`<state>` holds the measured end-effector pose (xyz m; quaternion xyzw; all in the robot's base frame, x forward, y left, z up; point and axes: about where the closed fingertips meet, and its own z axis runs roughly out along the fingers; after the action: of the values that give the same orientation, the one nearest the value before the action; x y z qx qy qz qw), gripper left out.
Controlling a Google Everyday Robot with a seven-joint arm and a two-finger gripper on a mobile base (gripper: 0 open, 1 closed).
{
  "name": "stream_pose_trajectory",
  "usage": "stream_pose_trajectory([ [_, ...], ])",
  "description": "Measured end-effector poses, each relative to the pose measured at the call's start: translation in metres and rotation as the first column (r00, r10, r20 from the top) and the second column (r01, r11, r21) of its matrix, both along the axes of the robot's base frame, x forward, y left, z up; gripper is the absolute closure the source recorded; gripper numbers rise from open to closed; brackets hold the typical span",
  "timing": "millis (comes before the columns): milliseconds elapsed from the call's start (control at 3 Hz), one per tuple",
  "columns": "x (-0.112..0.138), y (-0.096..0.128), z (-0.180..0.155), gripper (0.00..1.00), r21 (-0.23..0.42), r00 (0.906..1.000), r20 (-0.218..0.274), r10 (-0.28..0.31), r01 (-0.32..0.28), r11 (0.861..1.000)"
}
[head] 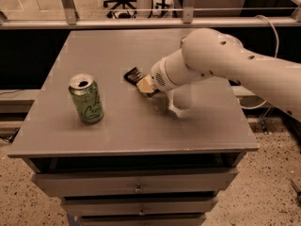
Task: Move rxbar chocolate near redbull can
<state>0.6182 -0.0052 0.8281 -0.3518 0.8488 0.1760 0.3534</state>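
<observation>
The gripper (144, 83), fingers pinching one end of the rxbar chocolate (133, 75), which sticks out away from it, sits some way to the right of the redbull can (178, 101).

Bare grey tabletop (117, 135) along front; squat green can (87, 100) standing left; gripper (146, 85) low at centre, bulky white arm (225, 60) blocking right.

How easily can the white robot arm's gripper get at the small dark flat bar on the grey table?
Easily: the gripper already pinches the small dark flat bar, nothing between them; the green drink can stands well aside.
</observation>
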Motion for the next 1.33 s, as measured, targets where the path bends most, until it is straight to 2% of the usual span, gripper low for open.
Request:
stream_pose_trajectory([
  [333, 0.000, 0.000, 0.001, 1.00, 0.000, 1.0000, 0.000, 0.000, 0.000, 1.000],
  [667, -0.018, -0.004, 0.043, 1.00, -0.008, 0.9973, 0.073, 0.006, -0.006, 1.000],
  [1000, -0.043, -0.015, 0.081, 1.00, -0.027, 0.9928, 0.120, 0.011, -0.008, 1.000],
  [1333, -0.064, -0.033, 0.099, 1.00, -0.077, 0.9914, 0.131, -0.002, 0.012, 0.997],
])
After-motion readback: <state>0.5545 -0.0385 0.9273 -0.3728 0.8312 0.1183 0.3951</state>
